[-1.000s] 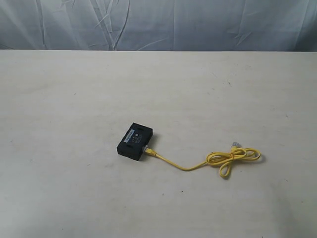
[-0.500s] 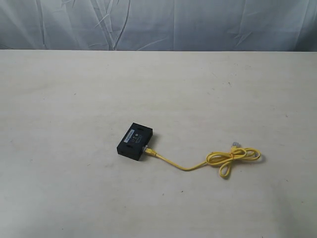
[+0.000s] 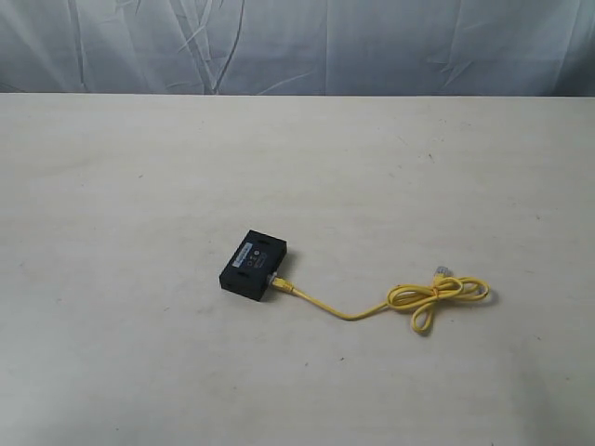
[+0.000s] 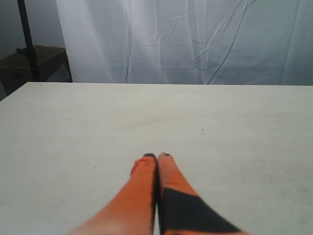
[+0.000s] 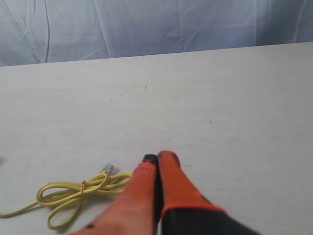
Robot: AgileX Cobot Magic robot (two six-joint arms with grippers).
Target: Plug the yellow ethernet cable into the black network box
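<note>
Black box (image 3: 253, 262) sits flat near the middle of the desk (image 3: 139, 167), a bit toward the near edge. Yellow cable (image 3: 353, 311) has one end at the box side that faces the near right corner; that plug (image 3: 279, 283) looks seated in the port, though it is too small to be sure it has clicked in. From there the cable's long line runs toward the right edge and ends in a loose knotted loop (image 3: 437, 295). The free clear plug (image 3: 441, 271) lies just beside the loop on its far side.

Neither arm shows in the exterior view. In the right wrist view the loop (image 5: 73, 193) and spare plug (image 5: 107, 169) lie near the right fingers (image 5: 168, 169), off to one side and not touching. Right fingers are closed together, gripping nothing. Left fingers (image 4: 145, 169) are also pressed together and empty; that view shows only bare desk, no box or cable. Judging by this, the right arm is nearer the cable, and the box lies further along the cable from it. The job looks done or nearly so; any next move would be a press on the plug along the cable line into the box.

Desk is pale off-white, matte, with faint specks. A wrinkled grey-white curtain (image 3: 297, 46) hangs behind the far edge. The left wrist view shows a dark pole (image 4: 24, 39) and a brown carton (image 4: 34, 63) beyond a far corner.
</note>
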